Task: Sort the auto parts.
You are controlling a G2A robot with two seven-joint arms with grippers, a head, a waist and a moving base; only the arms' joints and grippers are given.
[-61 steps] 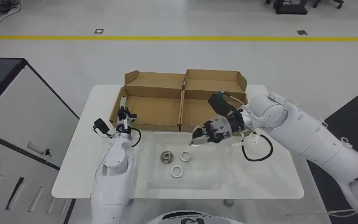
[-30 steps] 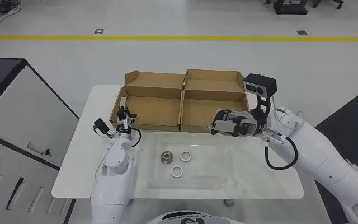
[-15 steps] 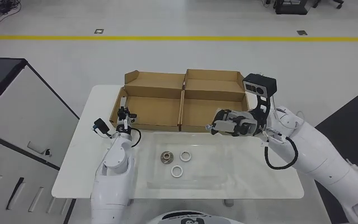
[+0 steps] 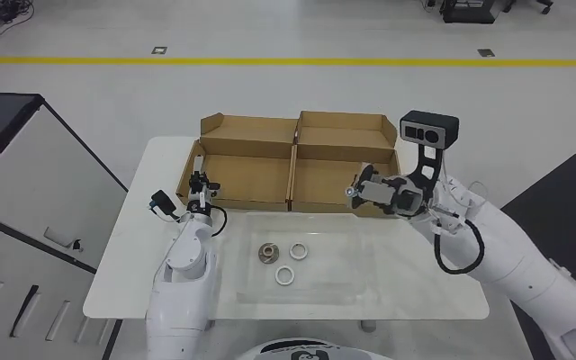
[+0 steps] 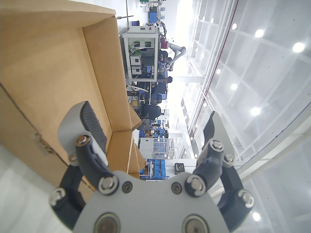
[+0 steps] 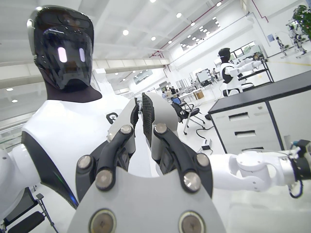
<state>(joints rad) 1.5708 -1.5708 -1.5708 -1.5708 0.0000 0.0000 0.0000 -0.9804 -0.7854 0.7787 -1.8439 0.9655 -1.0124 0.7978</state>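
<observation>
One part (image 6: 139, 104) pinched in right claw (image 6: 141, 101).

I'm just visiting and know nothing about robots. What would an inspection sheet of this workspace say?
Surface: white table, clear tray on it.
Job's things: metal hub, white ring beside it, second white ring nearer the robot, all in the tray; left box and right box open behind.
Clutter: nothing seen.
Grippers: left gripper open over the left box; right gripper shut on a small metal part above the right box.
Cables: black cable along the right arm.
Surroundings: yellow floor line.
</observation>
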